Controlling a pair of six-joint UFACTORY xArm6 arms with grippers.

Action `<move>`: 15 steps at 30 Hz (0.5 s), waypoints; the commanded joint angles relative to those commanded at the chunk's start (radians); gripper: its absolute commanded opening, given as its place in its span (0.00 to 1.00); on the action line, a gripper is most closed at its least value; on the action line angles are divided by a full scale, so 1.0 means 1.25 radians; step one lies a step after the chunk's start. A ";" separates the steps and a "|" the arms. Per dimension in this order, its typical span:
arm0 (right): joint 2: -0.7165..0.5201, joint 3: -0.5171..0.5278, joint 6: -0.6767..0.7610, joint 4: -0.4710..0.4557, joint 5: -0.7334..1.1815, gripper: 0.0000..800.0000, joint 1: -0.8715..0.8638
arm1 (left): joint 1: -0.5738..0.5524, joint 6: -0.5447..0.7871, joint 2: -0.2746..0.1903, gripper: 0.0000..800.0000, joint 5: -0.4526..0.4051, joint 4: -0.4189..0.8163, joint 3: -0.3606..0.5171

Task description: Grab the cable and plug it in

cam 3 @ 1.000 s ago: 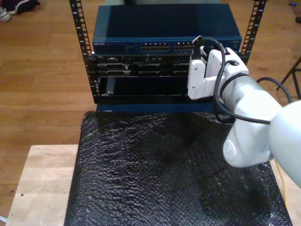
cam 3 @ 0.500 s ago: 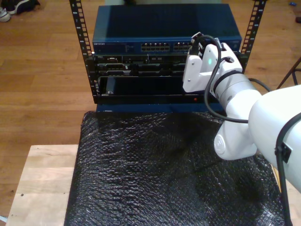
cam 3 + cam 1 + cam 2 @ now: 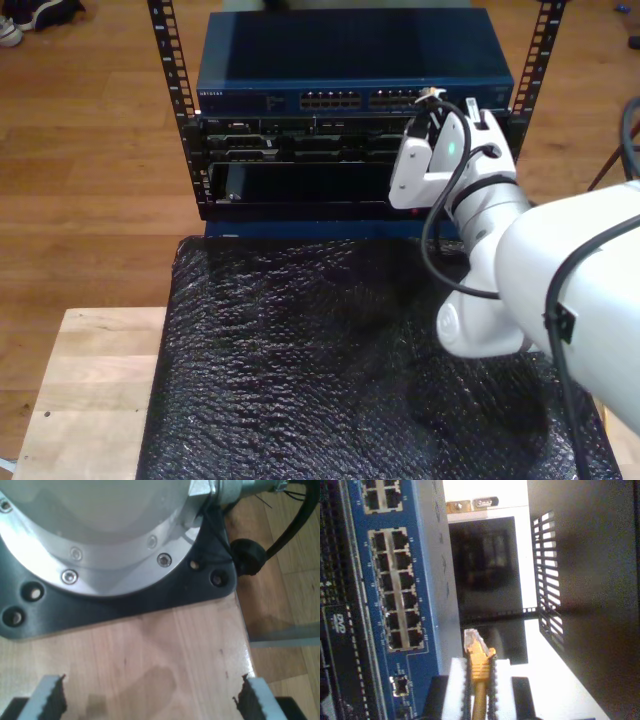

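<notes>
The cable [image 3: 479, 662] is orange-yellow with a clear plug at its tip. My second gripper [image 3: 479, 692] is shut on it just behind the boot. The plug points at the blue network switch [image 3: 427, 580] and sits just off the lower end of a block of empty ports [image 3: 395, 590], apart from them. In the exterior view my second gripper [image 3: 428, 110] is held up against the switch [image 3: 350, 60] in front of its ports on the exterior view's right, with the cable tip [image 3: 431, 95] at the port row. My first gripper [image 3: 150, 700] stands open over bare wood, with nothing between its fingers.
The switch sits in a black rack [image 3: 170, 70] above darker units. A black bubble-wrap mat [image 3: 300, 360] covers the wooden table [image 3: 90, 390]. An arm's round metal base [image 3: 100, 530] and a black cable [image 3: 247, 555] lie near my first gripper.
The second arm's body has swung toward the exterior view's left and its wrist has turned. The gripper keeps the cable and stays in front of the switch's ports.
</notes>
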 joint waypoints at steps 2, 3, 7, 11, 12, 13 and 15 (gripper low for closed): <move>0.005 -0.002 -0.018 0.017 -0.015 0.00 0.001 | 0.000 0.000 0.001 1.00 0.000 0.000 0.001; 0.006 -0.005 -0.021 0.029 -0.021 0.00 0.001 | 0.000 0.000 0.001 1.00 0.000 0.000 0.000; 0.036 -0.029 -0.037 0.082 -0.043 0.00 0.023 | 0.000 0.000 0.001 1.00 0.000 0.000 0.000; 0.066 -0.059 -0.069 0.135 -0.058 0.00 0.039 | 0.000 0.000 0.000 1.00 0.000 0.000 0.000; 0.070 -0.060 -0.074 0.141 -0.058 0.00 0.042 | 0.000 0.000 0.001 1.00 0.000 0.000 0.000; 0.074 -0.063 -0.076 0.145 -0.059 0.00 0.043 | 0.000 0.000 0.001 1.00 0.000 0.000 0.000; 0.077 -0.065 -0.076 0.155 -0.060 0.00 0.043 | 0.000 0.000 0.000 1.00 0.000 0.000 0.000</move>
